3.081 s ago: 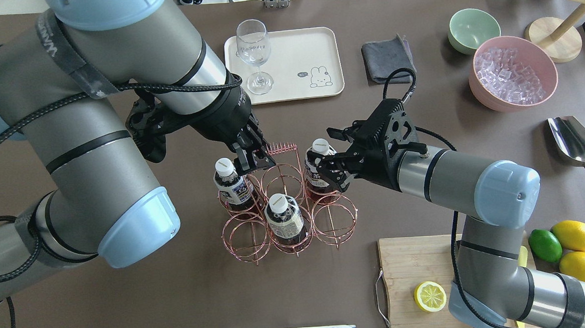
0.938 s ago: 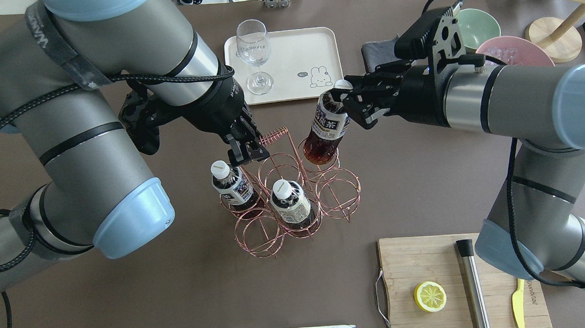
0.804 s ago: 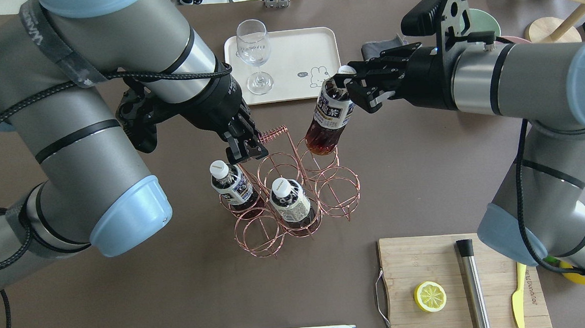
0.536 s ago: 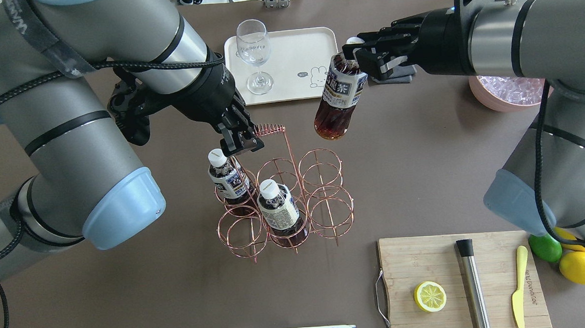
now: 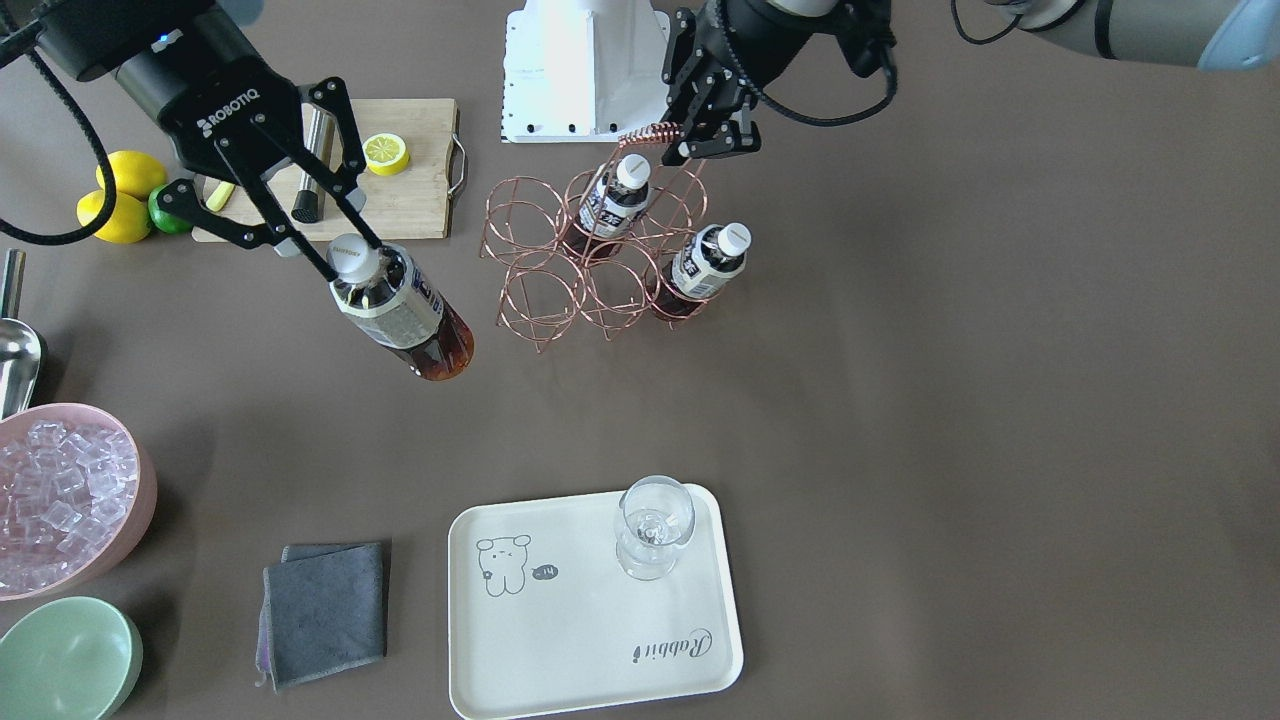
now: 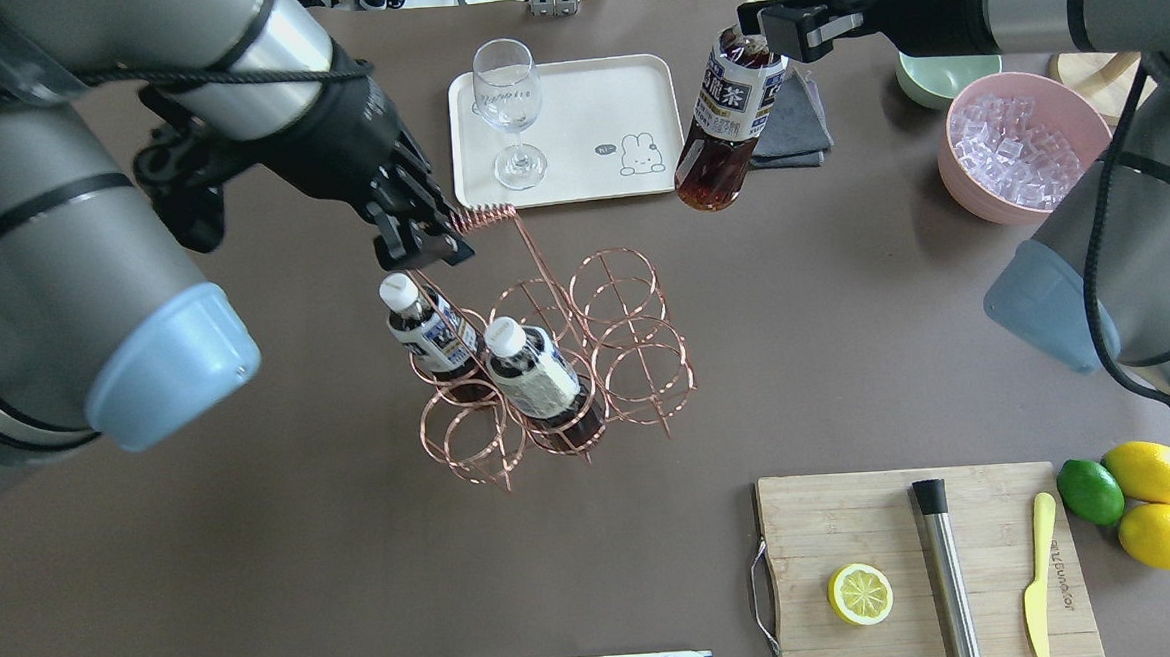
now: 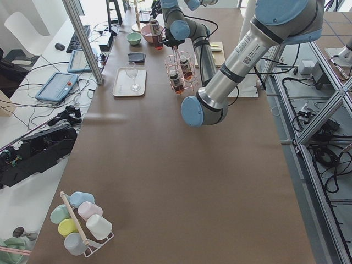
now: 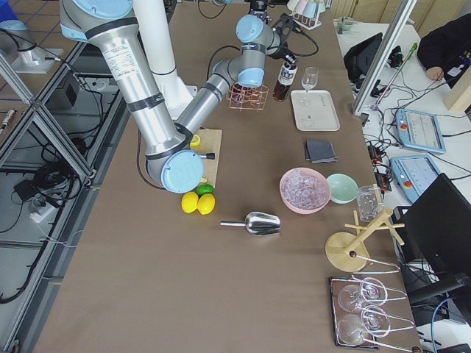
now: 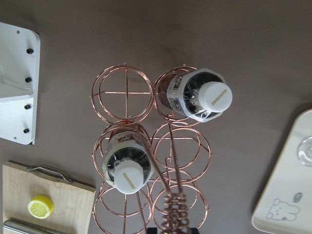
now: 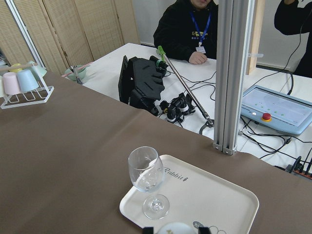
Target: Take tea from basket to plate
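Observation:
My right gripper point(image 6: 765, 29) is shut on the white cap and neck of a tea bottle point(image 6: 725, 131). The bottle hangs tilted in the air by the right edge of the cream plate point(image 6: 583, 108). It also shows in the front view point(image 5: 405, 315), under the right gripper point(image 5: 352, 258). My left gripper point(image 6: 420, 245) is shut on the coil handle point(image 6: 484, 216) of the copper basket point(image 6: 632, 318). Two more tea bottles point(image 6: 430, 327) point(image 6: 537, 371) stand in its cells. The plate point(image 5: 580, 620) carries a stemmed glass point(image 5: 652, 525).
A grey cloth point(image 6: 790, 127) lies right of the plate, below the held bottle. A pink bowl of ice point(image 6: 1026, 145) and a mint bowl point(image 6: 918, 86) stand at far right. A cutting board point(image 6: 856, 525) with lemon half, muddler and knife is near right, lemons and a lime point(image 6: 1150, 499) beside it.
My right gripper has lifted the tea bottle out of its basket cell and carried it up and away to the plate's right edge. My left gripper has pulled the handle left; the basket shifted with it.

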Tool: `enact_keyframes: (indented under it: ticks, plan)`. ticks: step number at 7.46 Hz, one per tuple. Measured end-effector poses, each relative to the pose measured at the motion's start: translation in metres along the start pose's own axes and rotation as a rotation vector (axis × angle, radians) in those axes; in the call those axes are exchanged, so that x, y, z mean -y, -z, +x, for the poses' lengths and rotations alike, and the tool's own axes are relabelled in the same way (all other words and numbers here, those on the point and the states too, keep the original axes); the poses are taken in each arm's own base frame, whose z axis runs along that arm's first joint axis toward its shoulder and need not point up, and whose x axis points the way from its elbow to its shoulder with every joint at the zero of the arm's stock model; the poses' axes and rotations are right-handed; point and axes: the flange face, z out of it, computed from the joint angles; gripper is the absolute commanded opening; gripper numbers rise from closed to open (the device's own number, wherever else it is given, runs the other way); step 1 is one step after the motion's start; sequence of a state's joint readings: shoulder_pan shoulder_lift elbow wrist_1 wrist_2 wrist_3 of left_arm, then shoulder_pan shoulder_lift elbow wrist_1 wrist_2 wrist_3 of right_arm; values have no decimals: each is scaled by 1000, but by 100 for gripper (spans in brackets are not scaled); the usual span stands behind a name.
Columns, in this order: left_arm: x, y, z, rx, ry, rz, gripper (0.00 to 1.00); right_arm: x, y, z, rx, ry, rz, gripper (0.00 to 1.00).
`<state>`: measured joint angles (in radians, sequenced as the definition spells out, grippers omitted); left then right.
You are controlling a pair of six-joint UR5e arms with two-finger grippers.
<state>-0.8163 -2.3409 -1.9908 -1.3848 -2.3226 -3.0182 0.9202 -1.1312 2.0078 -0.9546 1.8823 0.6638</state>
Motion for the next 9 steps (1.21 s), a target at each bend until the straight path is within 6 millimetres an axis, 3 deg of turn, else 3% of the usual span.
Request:
enact_keyframes:
  ticks: [3, 4, 5, 7, 9]
  plan:
    - [61, 142, 70, -83, 37, -50, 0, 21, -55, 44, -103, -36, -19, 0]
    - [87, 167, 90, -112, 1, -29, 0, 25, -78, 58, -135, -58, -7, 0]
    - [119, 179, 110, -137, -58, 3, 0, 28, -104, 74, -156, -81, 11, 0]
    - [190, 180, 156, -157, -249, 108, 0, 34, -152, 96, -211, -114, 39, 0]
    - [238, 180, 188, -129, -428, 182, 0, 28, -186, 83, -265, -113, 66, 0]
